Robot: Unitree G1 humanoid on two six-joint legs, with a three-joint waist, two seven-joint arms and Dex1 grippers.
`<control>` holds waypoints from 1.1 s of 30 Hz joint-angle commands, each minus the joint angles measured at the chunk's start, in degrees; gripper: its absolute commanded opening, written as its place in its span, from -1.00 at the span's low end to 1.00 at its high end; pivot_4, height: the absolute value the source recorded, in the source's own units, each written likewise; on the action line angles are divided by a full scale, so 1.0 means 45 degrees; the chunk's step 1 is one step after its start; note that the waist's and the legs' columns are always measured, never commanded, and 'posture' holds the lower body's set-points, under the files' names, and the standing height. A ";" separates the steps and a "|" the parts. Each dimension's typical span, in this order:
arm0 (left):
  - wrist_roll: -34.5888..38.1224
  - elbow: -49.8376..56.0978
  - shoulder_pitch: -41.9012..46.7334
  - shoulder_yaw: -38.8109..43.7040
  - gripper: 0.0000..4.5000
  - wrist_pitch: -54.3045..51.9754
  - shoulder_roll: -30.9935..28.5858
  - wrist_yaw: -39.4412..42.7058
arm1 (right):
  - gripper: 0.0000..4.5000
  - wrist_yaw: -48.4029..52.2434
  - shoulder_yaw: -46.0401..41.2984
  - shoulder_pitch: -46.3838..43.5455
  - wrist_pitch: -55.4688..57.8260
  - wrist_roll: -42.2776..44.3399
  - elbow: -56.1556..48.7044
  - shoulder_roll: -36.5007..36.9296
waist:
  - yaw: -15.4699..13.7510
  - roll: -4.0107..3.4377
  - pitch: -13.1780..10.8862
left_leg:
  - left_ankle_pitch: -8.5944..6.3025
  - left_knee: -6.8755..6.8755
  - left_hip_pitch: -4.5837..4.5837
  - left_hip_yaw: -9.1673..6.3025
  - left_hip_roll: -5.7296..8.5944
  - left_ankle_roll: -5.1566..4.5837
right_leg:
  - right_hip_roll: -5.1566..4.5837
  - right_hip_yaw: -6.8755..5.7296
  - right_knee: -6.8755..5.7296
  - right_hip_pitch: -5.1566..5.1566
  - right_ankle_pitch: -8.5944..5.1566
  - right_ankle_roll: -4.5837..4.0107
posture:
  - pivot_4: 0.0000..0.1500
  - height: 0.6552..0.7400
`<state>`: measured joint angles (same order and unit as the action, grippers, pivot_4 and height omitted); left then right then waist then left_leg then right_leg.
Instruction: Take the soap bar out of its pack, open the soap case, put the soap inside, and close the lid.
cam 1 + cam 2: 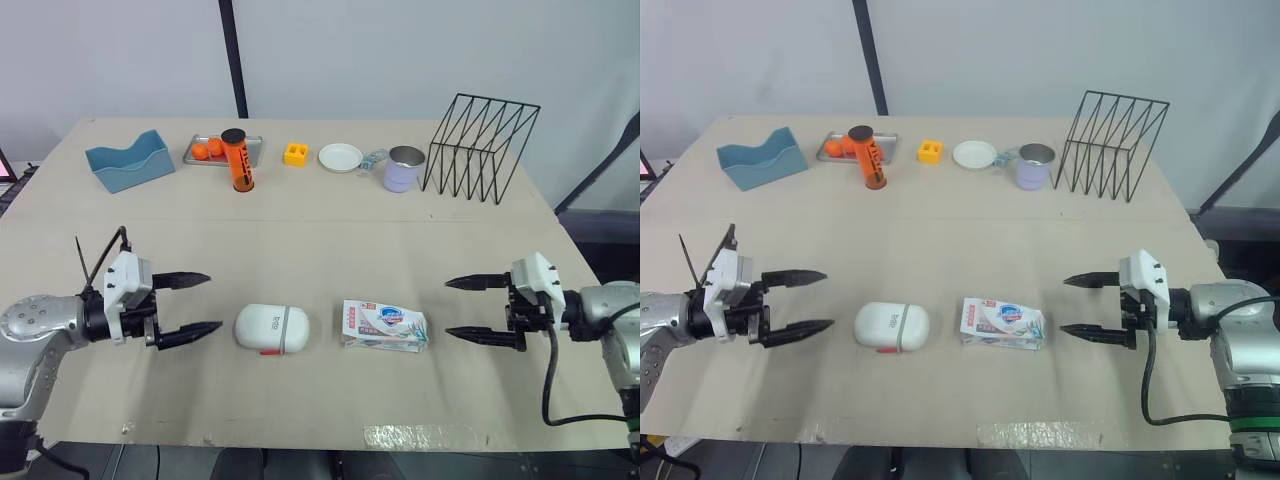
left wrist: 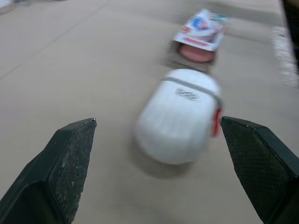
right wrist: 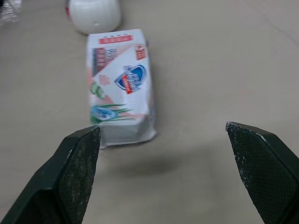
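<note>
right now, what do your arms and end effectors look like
The left arm and right arm are rounded silver-grey. The left end effector and right end effector each have a white housing and two long, tapered, textured black fingers. A black cable loops off the right wrist.

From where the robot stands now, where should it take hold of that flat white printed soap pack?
Probably across its two long edges near the right-hand end, coming in from the robot's right. The white printed soap pack lies flat, that short end facing the open right gripper, whose fingers spread wider than its narrow width.
</note>
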<state>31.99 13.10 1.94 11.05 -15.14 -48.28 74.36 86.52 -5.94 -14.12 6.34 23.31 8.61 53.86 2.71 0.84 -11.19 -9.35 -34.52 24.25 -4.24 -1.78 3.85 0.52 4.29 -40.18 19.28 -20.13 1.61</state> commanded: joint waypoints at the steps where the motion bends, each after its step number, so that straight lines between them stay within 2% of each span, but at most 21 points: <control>1: 0.0150 0.0910 -0.0299 -0.0210 1.00 0.0213 -0.0235 0.0504 | 0.95 0.0229 0.0561 -0.0232 0.0525 -0.0231 -0.1053 0.0452 | -0.0007 0.0000 0.0000 | 0.0000 0.0000 0.0000 0.0000 0.0000 0.0000 | -0.0001 0.0000 0.0000 0.0000 -0.0001 0.0001 | 1.00 1.00; 9: -0.0015 0.1234 -0.0698 -0.0653 1.00 0.0313 0.0072 0.0450 | 0.95 -0.0863 0.1295 -0.0129 0.1298 -0.0846 -0.2209 0.0310 | -0.0013 0.0002 -0.0002 | -0.0001 0.0000 0.0004 -0.0002 0.0002 -0.0001 | 0.0001 0.0000 0.0003 0.0005 -0.0003 0.0005 | 1.00 1.00; 22: -0.0067 0.1170 -0.0632 -0.0921 1.00 0.0455 0.0393 -0.0007 | 0.95 -0.1408 0.1235 0.0620 0.0775 -0.1050 -0.1974 -0.0090 | -0.0008 0.0003 -0.0002 | -0.0001 -0.0003 0.0004 -0.0001 0.0001 -0.0002 | 0.0003 0.0001 0.0003 0.0004 -0.0001 0.0002 | 1.00 1.00; 33: -0.0056 0.1197 -0.0733 -0.0856 1.00 0.0466 0.0422 -0.0206 | 0.95 -0.1736 0.1361 0.0490 0.0672 -0.1221 -0.1965 -0.0446 | -0.0013 0.0003 -0.0002 | -0.0001 -0.0002 0.0004 -0.0002 0.0001 -0.0001 | 0.0004 0.0000 0.0003 0.0004 -0.0002 0.0003 | 1.00 1.00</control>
<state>31.51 16.95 -1.33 6.50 -13.80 -46.24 73.59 78.69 0.20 -11.31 9.85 17.68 0.33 52.00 2.65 0.85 -11.19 -9.36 -34.53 24.27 -4.24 -1.78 3.85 0.54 4.29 -40.17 19.30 -20.14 1.63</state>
